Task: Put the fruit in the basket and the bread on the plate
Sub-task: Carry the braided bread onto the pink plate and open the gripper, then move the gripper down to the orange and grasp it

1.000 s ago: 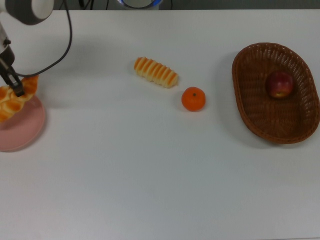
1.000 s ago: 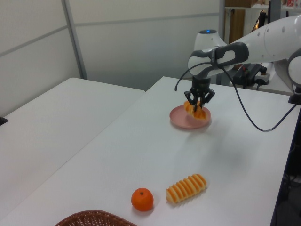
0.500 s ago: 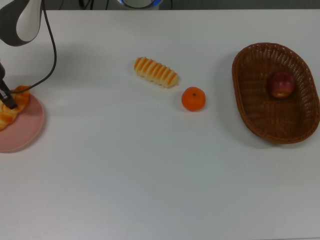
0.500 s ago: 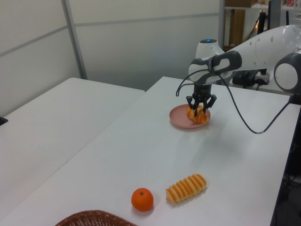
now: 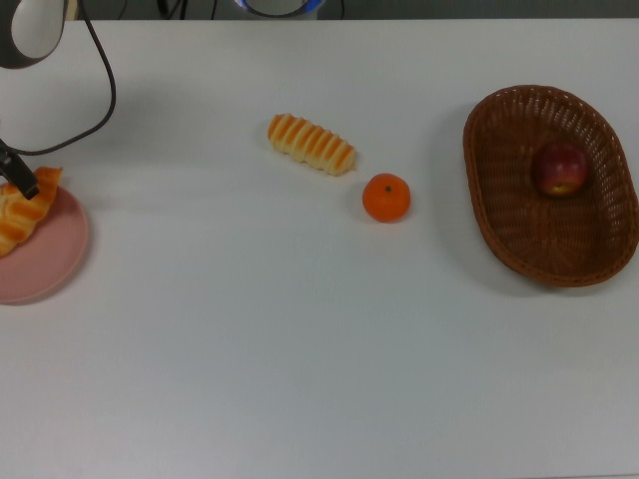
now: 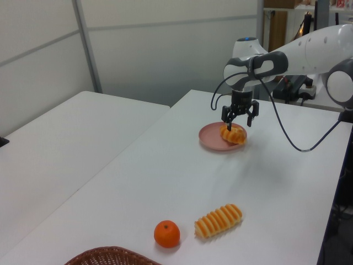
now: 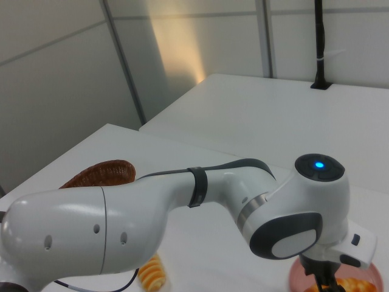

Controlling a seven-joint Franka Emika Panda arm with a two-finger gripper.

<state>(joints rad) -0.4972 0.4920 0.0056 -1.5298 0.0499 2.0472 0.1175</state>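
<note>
Your gripper (image 6: 240,117) sits just above the braided roll (image 6: 233,134) with its fingers spread apart, gripping nothing; the roll lies on the pink plate (image 6: 212,141), toward the rim at the left view's right. You've got the striped roll (image 5: 312,145) and the mandarin (image 5: 386,198) lying near each other on the white table (image 5: 300,349), mid-table in the top view, both well apart from plate and basket. The apple (image 5: 559,169) is inside the wicker basket (image 5: 519,239) at the top view's right.
</note>
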